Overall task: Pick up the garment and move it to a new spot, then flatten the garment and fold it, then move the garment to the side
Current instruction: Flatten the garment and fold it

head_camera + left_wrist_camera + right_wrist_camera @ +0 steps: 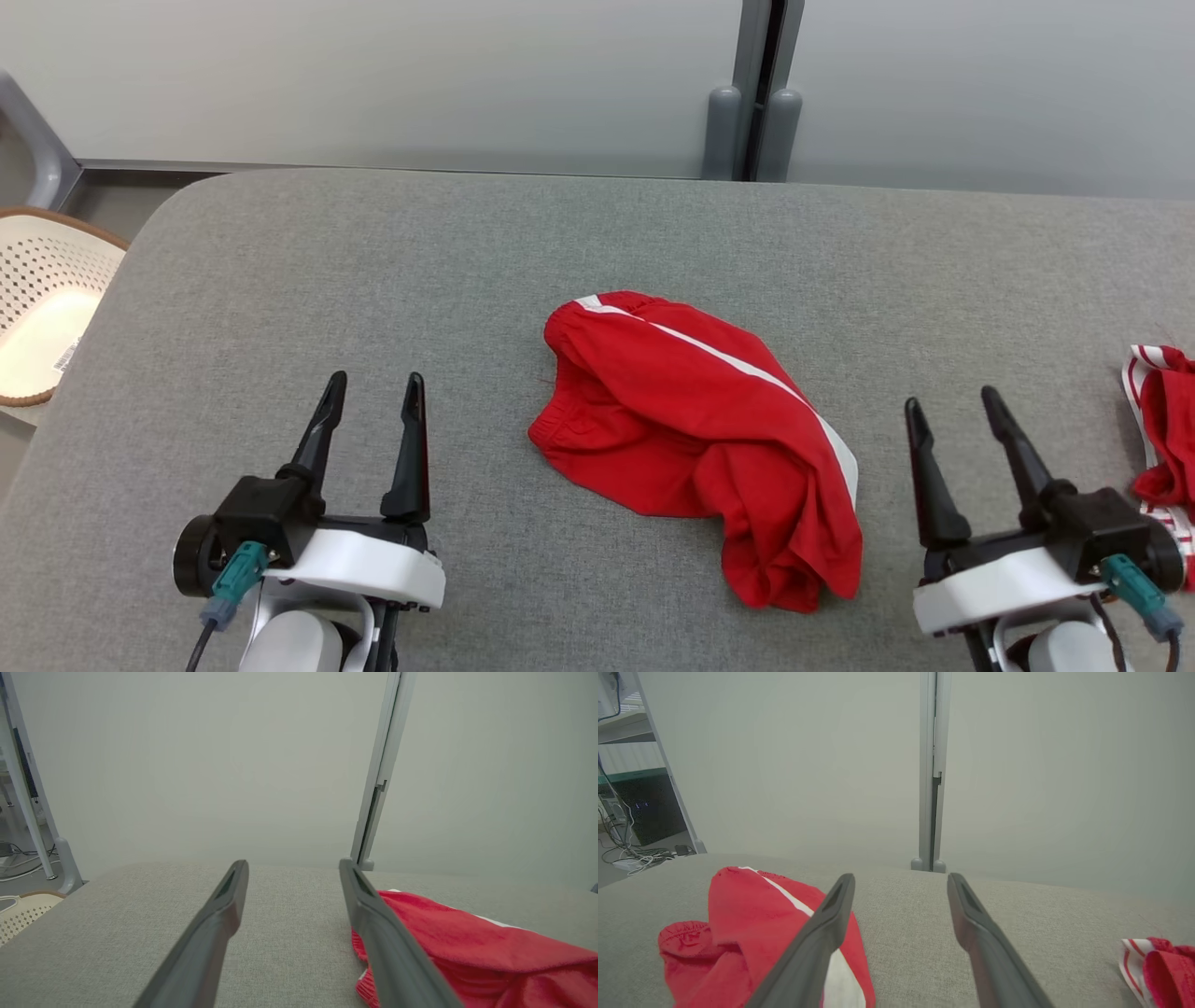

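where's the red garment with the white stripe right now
In the head view the red garment lies crumpled mid-table, between the left gripper and right gripper.

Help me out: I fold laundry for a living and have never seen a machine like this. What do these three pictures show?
They show a two-armed robot at a grey padded table. The wide picture comes from its head camera, looking down; the other two come from cameras on each wrist, looking along the dark fingers. The left pincer and right pincer are both open and hold nothing. Between them lies a crumpled pair of red shorts with a white stripe. A second red-and-white garment sits at the right edge, and a white basket stands beside the table.
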Tool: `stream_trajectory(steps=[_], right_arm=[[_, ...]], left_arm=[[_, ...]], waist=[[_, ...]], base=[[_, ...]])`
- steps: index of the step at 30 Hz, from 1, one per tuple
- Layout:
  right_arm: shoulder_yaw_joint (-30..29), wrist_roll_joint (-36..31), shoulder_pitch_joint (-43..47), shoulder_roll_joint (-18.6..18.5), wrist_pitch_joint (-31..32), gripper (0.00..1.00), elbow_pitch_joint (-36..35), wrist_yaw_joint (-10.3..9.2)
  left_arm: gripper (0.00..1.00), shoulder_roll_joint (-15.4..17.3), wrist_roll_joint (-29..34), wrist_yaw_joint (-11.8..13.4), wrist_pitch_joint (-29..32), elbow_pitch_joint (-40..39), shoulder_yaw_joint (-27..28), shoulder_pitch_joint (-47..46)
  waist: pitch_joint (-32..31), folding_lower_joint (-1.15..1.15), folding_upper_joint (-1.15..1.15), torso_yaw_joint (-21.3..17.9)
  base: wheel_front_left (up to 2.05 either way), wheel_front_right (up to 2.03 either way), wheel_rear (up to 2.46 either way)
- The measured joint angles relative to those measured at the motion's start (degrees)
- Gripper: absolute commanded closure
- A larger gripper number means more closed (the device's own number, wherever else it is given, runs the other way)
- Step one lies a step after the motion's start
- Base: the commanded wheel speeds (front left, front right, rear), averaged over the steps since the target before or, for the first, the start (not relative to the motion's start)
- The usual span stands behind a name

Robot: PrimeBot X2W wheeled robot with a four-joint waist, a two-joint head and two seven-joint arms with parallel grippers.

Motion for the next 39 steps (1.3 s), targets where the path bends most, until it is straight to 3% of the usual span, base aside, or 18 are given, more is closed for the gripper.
stream_trajectory(steps=[10,18,28,29,30,31,39], right_arm=[[4.8,4.1,3.6,0.2,0.9,0.00,4.7,0.00],[8.7,6.8,3.4,0.3,2.6,0.00,9.7,-0.01],[8.7,8.6,-0.6,0.1,2.5,0.00,15.4,-0.02],[8.9,9.0,-0.9,0.0,2.5,0.21,15.8,-0.02],[9.2,9.4,-1.3,0.0,2.5,0.68,16.3,-0.02],[9.5,9.9,-1.5,0.0,2.5,1.00,16.6,-0.02],[11.5,12.0,-3.0,-2.1,1.5,1.00,17.6,-0.02]], left_arm=[[0.00,-1.1,0.5,-2.3,0.0,1.5,2.4,0.3],[0.00,-1.2,-0.3,-2.1,0.0,2.2,0.6,0.3],[0.00,-1.2,-0.7,-1.7,0.0,2.5,-0.6,-0.5],[0.00,-1.2,-0.7,-1.7,0.0,2.5,-0.7,-0.6],[0.00,-1.2,-0.7,-1.7,0.0,2.5,-0.8,-0.8],[0.00,-1.2,-0.7,-1.7,0.0,2.5,-0.9,-0.9],[0.00,-1.2,-0.7,-1.5,0.0,2.9,-0.9,-1.2]], waist=[[0.3,0.00,0.00,-1.4],[1.0,0.00,0.00,-1.1],[3.3,0.00,0.00,0.7],[3.6,0.00,0.00,1.0],[3.8,0.00,0.00,1.2],[4.0,0.00,0.00,1.3],[4.2,0.00,0.00,1.2]], base=[[0.00,0.00,0.00],[0.00,0.00,0.00],[0.00,0.00,0.00],[0.00,0.00,0.00],[0.00,0.00,0.00],[0.00,0.00,0.00],[0.00,0.00,0.00]])
